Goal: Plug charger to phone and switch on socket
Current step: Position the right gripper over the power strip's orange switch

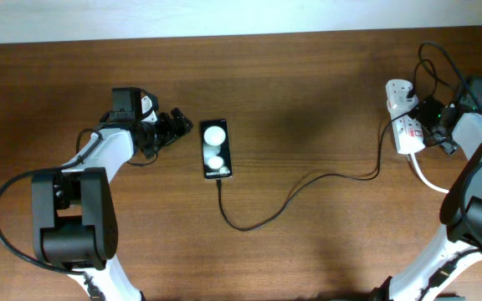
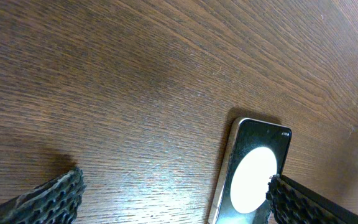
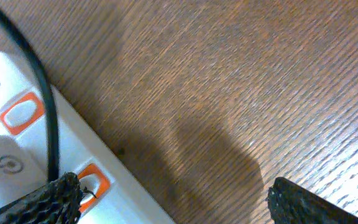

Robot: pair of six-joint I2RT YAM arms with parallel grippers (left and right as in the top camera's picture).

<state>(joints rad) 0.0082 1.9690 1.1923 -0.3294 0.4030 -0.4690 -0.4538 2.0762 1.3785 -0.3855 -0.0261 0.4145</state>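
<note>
left tool (image 1: 182,127) & right tool (image 3: 179,200) both wide open, empty. phone (image 1: 217,149) mid-bench (image 1: 308,75), charger (image 1: 308,184) tip at its lower end, looks seated, can't confirm. socket (image 3: 17,162) far right: press red switch (image 3: 92,182) w/ one pad, clear of black cable (image 3: 42,106).

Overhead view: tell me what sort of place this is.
Probably a robotics lab workbench: a wooden table, a left arm and right arm mounted at it, and a phone, charger and socket laid out.
</note>
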